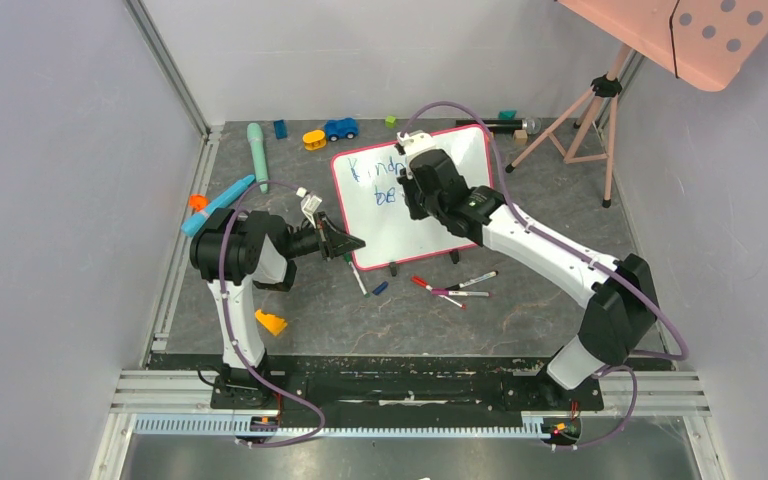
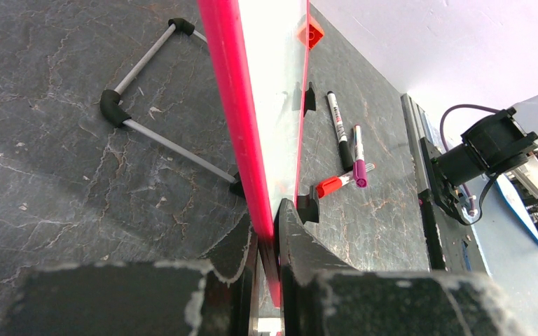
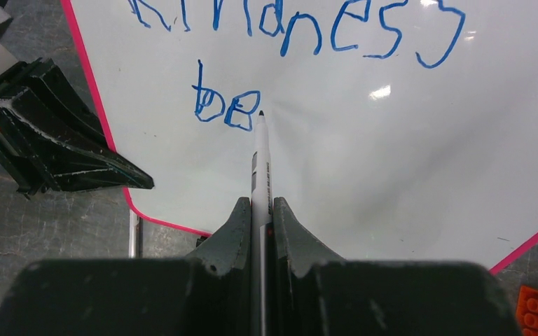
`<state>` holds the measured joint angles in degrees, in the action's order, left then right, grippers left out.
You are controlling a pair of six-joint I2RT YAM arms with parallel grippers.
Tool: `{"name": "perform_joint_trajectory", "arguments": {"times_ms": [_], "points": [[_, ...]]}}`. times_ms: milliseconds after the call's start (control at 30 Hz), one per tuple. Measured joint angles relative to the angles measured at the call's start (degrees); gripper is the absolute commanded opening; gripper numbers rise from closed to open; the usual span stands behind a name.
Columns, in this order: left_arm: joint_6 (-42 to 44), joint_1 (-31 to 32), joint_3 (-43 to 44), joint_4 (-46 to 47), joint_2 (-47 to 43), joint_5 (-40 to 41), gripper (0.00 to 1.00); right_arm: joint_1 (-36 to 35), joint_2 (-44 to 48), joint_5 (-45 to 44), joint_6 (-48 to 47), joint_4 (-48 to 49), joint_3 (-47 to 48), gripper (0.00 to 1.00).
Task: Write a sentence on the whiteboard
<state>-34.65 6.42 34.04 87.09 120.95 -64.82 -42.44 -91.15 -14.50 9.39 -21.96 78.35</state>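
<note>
Two sentence lines on whiteboard; marker at "be".

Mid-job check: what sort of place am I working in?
Most likely a lab robot test cell: plain grey enclosure walls round a dark tabletop, a tripod in the corner, and a blue toy car beyond the whiteboard.
</note>
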Motion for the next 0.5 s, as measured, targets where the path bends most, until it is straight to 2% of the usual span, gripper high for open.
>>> {"name": "perform_joint_trajectory", "arguments": {"times_ms": [500], "points": [[0.0, 0.0, 0.0, 0.0, 0.0, -0.02, 0.05, 0.0, -1.9, -2.56, 0.0, -1.77, 2.32, 0.0]]}}
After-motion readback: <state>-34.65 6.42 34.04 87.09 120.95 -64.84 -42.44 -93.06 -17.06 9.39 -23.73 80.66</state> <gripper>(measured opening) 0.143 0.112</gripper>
